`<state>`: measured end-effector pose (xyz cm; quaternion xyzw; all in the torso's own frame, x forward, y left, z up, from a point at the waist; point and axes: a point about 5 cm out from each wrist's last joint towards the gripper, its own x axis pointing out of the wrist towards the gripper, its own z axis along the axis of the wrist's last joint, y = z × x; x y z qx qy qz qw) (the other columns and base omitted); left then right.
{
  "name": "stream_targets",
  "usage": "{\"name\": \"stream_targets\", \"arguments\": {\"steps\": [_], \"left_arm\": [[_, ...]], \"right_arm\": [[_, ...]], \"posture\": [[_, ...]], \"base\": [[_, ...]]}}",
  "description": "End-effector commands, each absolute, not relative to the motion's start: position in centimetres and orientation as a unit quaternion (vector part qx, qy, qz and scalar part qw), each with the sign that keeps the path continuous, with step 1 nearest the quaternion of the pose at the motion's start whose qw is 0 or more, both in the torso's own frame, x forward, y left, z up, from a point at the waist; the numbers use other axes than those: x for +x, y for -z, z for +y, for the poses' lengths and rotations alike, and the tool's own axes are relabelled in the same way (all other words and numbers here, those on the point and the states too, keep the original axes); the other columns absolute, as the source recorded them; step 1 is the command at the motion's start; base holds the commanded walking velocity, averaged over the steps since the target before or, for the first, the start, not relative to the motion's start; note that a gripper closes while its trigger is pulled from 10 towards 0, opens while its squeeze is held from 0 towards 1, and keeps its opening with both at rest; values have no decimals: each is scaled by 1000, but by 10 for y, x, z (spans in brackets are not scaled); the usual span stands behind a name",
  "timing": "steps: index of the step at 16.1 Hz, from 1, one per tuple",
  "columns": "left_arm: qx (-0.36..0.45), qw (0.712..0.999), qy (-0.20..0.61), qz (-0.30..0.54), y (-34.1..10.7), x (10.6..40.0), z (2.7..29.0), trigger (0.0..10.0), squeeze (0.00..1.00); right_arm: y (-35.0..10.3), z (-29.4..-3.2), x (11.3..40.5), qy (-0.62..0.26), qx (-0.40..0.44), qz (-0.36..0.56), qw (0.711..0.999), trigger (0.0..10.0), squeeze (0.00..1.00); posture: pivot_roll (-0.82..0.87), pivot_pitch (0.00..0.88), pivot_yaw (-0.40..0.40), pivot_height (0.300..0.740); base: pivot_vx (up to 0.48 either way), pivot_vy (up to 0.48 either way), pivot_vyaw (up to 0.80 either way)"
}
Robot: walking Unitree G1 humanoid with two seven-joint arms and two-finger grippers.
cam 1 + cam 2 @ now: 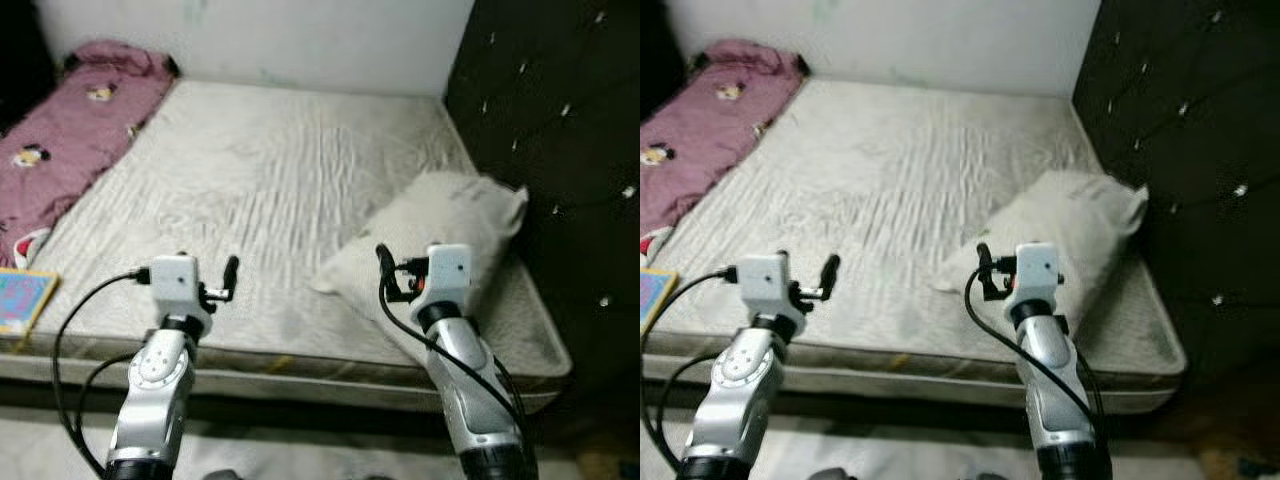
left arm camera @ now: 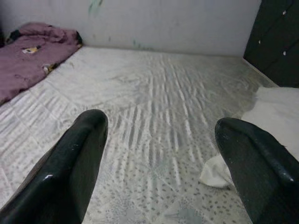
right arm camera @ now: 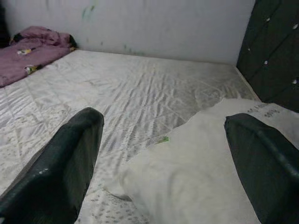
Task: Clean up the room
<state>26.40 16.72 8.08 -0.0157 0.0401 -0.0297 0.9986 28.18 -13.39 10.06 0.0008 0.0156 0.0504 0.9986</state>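
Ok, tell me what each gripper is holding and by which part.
Nothing is held. The left gripper is open above the quilted grey mattress; the right gripper is open just short of the off-white pillow.

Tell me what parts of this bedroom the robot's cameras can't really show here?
- Book at the mattress corner: cut off by the left eye view's left edge, cover too small to read.
- Pink blanket: runs past the same edge.
- Pillow: its near end is hidden behind the right gripper.
- Pillow label in the right wrist view: print too blurred.
- Dark headboard: detail lost in shadow.
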Motion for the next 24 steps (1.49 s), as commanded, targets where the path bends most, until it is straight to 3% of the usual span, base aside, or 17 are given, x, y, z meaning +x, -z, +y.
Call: {"name": "stream_targets", "arguments": {"steps": [1, 11, 24], "left_arm": [[-20, 998, 41, 36, -84, 266, 160, 10000, 0], [-44, 997, 67, 19, -88, 264, 155, 10000, 0], [-43, 996, 73, 21, -88, 264, 155, 10000, 0]], "right_arm": [[-100, -142, 281, -39, -6, 18, 999, 10000, 0], [-100, -141, 282, -39, -5, 19, 999, 10000, 0], [-101, -139, 282, -44, -11, 13, 999, 10000, 0]], "posture": [[21, 0, -21, 740], [22, 0, -18, 740], [22, 0, -17, 740]], "base": [[0, -296, 0], [0, -30, 0], [289, 0, 0]]}}
